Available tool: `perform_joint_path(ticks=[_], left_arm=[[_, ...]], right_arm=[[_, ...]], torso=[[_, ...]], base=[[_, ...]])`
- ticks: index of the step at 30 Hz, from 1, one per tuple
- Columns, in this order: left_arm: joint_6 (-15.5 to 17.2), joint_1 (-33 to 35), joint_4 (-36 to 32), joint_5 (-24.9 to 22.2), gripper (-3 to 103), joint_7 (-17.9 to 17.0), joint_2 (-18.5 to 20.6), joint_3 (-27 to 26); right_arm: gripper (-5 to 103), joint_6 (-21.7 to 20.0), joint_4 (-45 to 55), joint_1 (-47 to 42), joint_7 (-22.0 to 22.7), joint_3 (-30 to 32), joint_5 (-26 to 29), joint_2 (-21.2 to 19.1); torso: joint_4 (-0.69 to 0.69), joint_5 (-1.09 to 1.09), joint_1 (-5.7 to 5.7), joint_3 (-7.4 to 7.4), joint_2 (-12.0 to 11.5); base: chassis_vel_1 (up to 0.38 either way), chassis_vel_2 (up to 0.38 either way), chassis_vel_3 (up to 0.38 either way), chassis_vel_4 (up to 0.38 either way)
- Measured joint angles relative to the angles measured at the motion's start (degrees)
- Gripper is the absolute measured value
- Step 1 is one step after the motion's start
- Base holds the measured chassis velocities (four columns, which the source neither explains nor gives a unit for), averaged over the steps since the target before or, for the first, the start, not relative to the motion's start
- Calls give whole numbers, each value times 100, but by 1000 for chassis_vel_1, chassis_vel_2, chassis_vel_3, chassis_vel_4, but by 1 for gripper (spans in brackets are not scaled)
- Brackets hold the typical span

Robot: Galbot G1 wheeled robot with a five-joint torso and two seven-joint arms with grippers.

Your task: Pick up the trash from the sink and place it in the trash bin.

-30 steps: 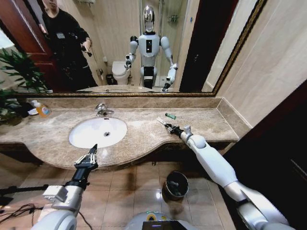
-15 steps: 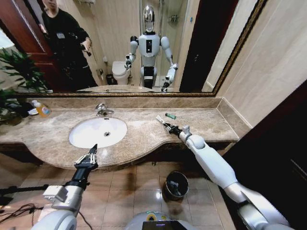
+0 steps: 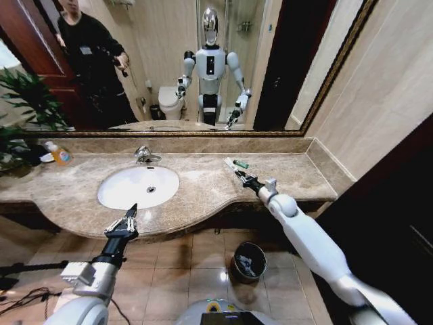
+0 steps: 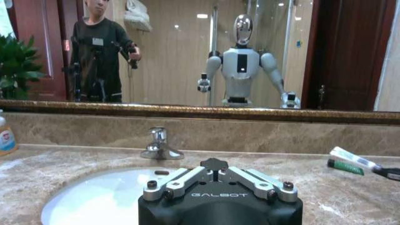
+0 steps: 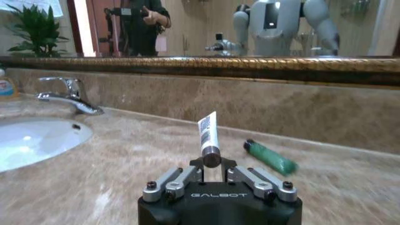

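I am looking at the right gripper point(image 3: 238, 175) reaching out over the marble counter point(image 3: 203, 193), well to the right of the sink point(image 3: 139, 187). Its fingers are closed on a small white tube point(image 5: 207, 136), pinching it by the capped end so the tube is sticking up and forward from the jaws. There is dark print on the tube, but I cannot read it. The word GALBOT is showing in white on the gripper body in both wrist views.

A green tube point(image 5: 270, 157) is lying on the counter just beyond the held one, near the backsplash; I cannot tell whether the two are touching.

The left gripper point(image 3: 124, 223) is hovering at the counter's front edge, just below the sink, with its fingers closed and nothing in them.

The faucet point(image 3: 143, 156) is standing behind the basin, and an orange soap bottle point(image 3: 59, 155) is sitting far to the left; its label is too small to read.

The bin point(image 3: 249, 261) is standing on the floor tiles below the counter, under the right arm, with some light scraps inside.
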Motion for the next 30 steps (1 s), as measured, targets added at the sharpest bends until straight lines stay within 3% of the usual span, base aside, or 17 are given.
perform_joint_path(ticks=[5, 12, 19, 21, 27, 30], left_arm=[[0, 0, 0, 0, 0, 1, 0, 0], [0, 0, -1, 0, 0, 1, 0, 0], [0, 0, -1, 0, 0, 1, 0, 0], [0, 0, -1, 0, 0, 0, 0, 0], [0, 0, 0, 0, 0, 0, 0, 0], [0, 0, 0, 0, 0, 0, 0, 0]], right_arm=[[16, 41, 702, -820, 68, 442, 48, -265], [16, 129, 1386, -1739, 207, 1021, 39, -295], [16, 146, 1864, -2684, -97, 1642, 6, -219], [16, 304, 2020, -3384, -497, 2092, -132, -43], [16, 487, 1933, -3766, -832, 2383, -296, 158], [16, 569, 1709, -4055, -1576, 2683, -306, 270]], torso=[[-1, -1, 0, 0, 0], [1, 3, 0, 0, 0], [0, 1, 0, 0, 0], [-1, 0, -1, 0, 0], [0, 1, 0, 0, 0], [0, -1, 0, 0, 0]], base=[[0, 0, 0, 0], [0, 0, 0, 0], [0, 0, 0, 0], [0, 0, 0, 0], [0, 0, 0, 0], [0, 0, 0, 0]])
